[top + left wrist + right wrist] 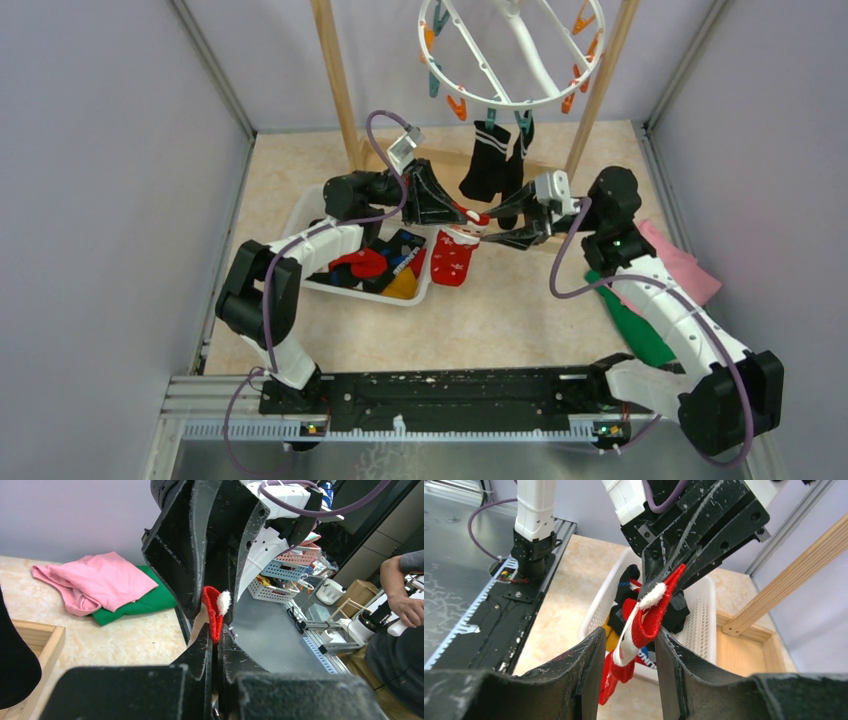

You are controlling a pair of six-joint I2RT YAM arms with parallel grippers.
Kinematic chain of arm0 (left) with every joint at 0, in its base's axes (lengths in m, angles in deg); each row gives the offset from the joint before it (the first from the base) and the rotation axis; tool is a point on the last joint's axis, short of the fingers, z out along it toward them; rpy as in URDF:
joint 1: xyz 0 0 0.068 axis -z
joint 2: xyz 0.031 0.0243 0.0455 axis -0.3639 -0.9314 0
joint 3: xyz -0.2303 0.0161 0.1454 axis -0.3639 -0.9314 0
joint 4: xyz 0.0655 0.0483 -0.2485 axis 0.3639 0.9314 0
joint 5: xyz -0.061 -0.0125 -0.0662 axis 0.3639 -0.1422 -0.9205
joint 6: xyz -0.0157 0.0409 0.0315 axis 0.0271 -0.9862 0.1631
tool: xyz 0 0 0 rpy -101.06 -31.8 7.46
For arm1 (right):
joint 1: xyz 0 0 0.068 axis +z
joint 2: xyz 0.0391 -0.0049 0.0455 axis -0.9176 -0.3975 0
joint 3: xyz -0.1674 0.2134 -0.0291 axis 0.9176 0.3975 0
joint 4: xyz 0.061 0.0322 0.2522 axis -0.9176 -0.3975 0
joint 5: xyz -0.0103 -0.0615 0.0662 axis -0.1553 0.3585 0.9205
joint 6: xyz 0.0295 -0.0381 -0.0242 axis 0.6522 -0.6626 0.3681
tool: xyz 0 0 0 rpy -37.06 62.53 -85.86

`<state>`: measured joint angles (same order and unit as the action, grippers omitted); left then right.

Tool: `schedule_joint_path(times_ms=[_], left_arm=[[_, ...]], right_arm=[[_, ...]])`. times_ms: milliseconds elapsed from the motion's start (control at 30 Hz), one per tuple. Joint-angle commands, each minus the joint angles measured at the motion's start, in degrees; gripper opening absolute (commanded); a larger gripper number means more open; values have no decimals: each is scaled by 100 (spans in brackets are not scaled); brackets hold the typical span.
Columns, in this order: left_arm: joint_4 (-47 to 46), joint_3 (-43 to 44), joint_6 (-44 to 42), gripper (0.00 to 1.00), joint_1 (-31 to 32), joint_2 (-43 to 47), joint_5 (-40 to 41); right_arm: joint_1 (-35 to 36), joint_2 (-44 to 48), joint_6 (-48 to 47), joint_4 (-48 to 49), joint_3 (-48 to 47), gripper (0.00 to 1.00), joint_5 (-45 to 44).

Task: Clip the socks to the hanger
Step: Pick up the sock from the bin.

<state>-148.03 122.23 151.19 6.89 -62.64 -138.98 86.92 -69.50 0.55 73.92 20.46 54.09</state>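
left gripper pinches red sock aloft; right gripper spread around its cuff.

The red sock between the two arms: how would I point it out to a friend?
Start at the white basket on the table's left. Just beyond its right edge, the left gripper pinches the red sock by its cuff. Unlike the basket's heap and the black socks pegged above, it dangles alone, red with white dots.

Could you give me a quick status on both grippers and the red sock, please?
Left gripper shut on red sock. Right gripper open, fingers either side of it. Nothing in the way.
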Motion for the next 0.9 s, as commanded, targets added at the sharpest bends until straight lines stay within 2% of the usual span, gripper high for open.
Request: schedule_joint_path(times_ms=[0, 267, 433, 533, 633, 667, 700, 800, 867], left_arm=[[-1778, 217, 46, 0, 23, 27, 120], [-1779, 243, 62, 0, 20, 2, 158], [-1778, 225, 75, 0, 20, 23, 180], [-1779, 227, 75, 0, 22, 17, 197], [-1778, 220, 79, 0, 10, -9, 229], [-1777, 212, 55, 2, -1, -17, 281], [-1777, 199, 44, 9, -21, -19, 354], [-1787, 65, -25, 42, -232, 17, 684], [-1788, -168, -122, 56, -480, 174, 962]], right_arm=[[167, 268, -849, -451, -366, 40, -184], [407, 288, -1566, -1243, -520, 31, -731], [444, 271, -1919, -1627, -635, 17, -1041], [445, 300, -1916, -1616, -650, 1, -1078], [444, 393, -1776, -1437, -614, 0, -1076], [451, 425, -1758, -1422, -617, 0, -1067], [453, 443, -1719, -1429, -621, 0, -1076], [453, 481, -1577, -1613, -687, 0, -1295], [449, 489, -1367, -1757, -733, 0, -1601]])
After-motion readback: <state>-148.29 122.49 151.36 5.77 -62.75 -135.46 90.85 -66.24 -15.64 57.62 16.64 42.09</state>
